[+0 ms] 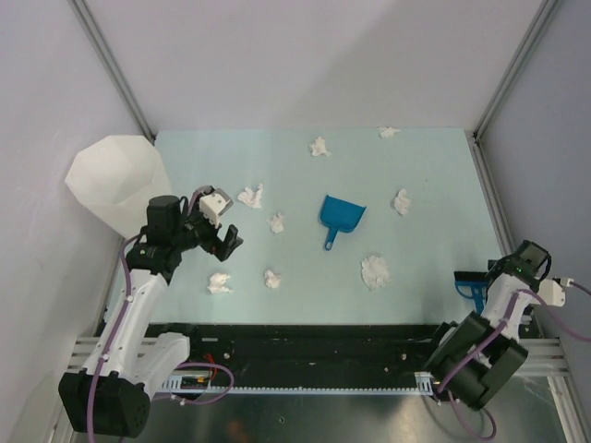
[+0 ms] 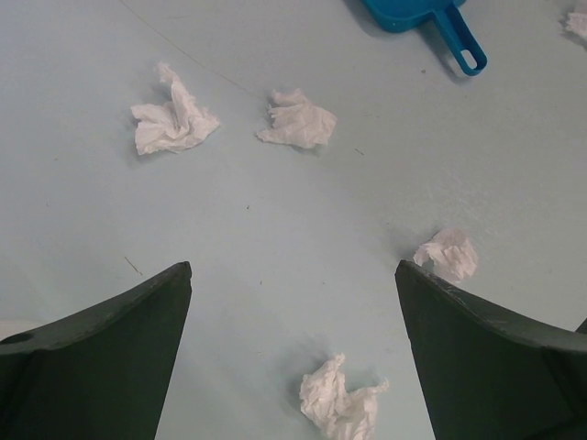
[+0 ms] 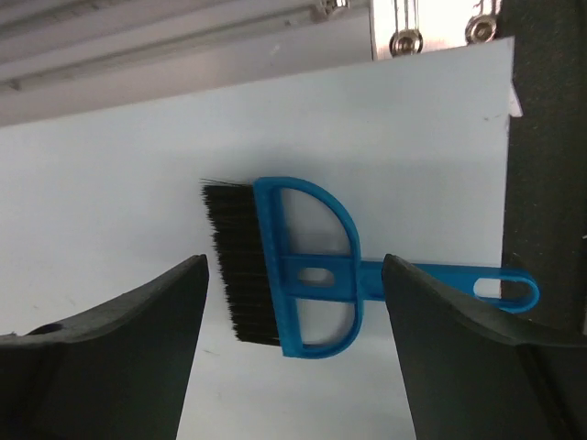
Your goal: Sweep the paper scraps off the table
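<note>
Several white paper scraps lie scattered on the mint-green table point(image 1: 434, 175), among them ones at the back point(image 1: 319, 146), at mid-right point(image 1: 374, 270) and near the left arm point(image 1: 219, 283). My left gripper point(image 1: 222, 226) hovers open above the table. In its wrist view the left gripper point(image 2: 293, 268) has a paper scrap point(image 2: 341, 401) lying between its fingers and another scrap point(image 2: 448, 254) by the right finger. My right gripper point(image 1: 489, 277) sits at the table's right front edge. In its wrist view the right gripper point(image 3: 294, 259) stands open over a blue brush point(image 3: 275, 275), and neither finger touches it.
A blue dustpan point(image 1: 341, 216) lies mid-table, handle toward the arms; its handle point(image 2: 459, 41) shows in the left wrist view. A tall white bin point(image 1: 115, 180) stands at the left edge beside the left arm. Grey walls and metal rails border the table.
</note>
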You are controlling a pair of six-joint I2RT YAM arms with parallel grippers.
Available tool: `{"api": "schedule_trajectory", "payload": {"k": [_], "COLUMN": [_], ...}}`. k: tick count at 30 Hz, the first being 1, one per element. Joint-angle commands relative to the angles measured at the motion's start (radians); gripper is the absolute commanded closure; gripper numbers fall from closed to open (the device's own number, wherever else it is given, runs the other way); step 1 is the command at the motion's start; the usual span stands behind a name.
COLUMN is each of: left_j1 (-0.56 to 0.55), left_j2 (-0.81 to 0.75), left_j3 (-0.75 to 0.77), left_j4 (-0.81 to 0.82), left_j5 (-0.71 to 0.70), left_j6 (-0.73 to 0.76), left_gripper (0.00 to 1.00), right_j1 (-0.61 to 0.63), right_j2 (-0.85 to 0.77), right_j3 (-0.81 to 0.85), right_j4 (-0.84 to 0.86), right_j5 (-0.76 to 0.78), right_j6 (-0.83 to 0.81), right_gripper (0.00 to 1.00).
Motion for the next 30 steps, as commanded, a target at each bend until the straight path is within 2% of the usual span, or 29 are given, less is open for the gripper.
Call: {"api": "schedule_trajectory", "payload": {"k": [1,4,9,14,17,18,21,22,25,30], "left_j1": [-0.006,-0.008,-0.008,-0.009,-0.009,-0.009,-0.009,-0.009,-0.009,-0.009], "left_j2": [-0.019,-0.019,-0.016,-0.013,-0.012,-0.009,-0.005,-0.004,-0.002,0.004], "left_j3": [0.023,0.013,0.016,0.022,0.025,0.026,0.031,0.031,0.033,0.040], "left_j4": [-0.009,-0.007,-0.009,-0.007,-0.007,-0.006,-0.007,-0.007,-0.007,-0.007], "left_j5": [0.017,0.023,0.014,0.022,0.017,0.017,0.011,0.010,0.008,0.007], "left_j6": [-0.042,-0.045,-0.043,-0.040,-0.036,-0.034,-0.025,-0.025,-0.019,-0.007], "left_gripper": [0.04,0.04,0.04,0.04,0.04,0.04,0.04,0.03,0.04,0.03], "right_j1": [-0.068,-0.051,-0.022,0.081,0.229,0.331,0.479,0.566,0.701,0.898], "right_j2": [0.088,0.122,0.212,0.431,0.482,0.479,0.456,0.452,0.453,0.517], "right_j3": [-0.011,-0.011,-0.009,0.049,0.086,0.089,0.098,0.101,0.123,0.185], "right_j4": [0.159,0.197,0.246,0.308,0.311,0.315,0.314,0.316,0.299,0.317], "right_j5": [-0.179,-0.181,-0.188,-0.245,-0.242,-0.216,-0.144,-0.127,-0.066,-0.078], "right_j6": [-0.123,-0.160,-0.186,-0.231,-0.231,-0.226,-0.167,-0.156,-0.127,-0.140], "right_gripper": [0.20,0.26,0.29,0.31,0.31,0.31,0.31,0.31,0.31,0.31]}}
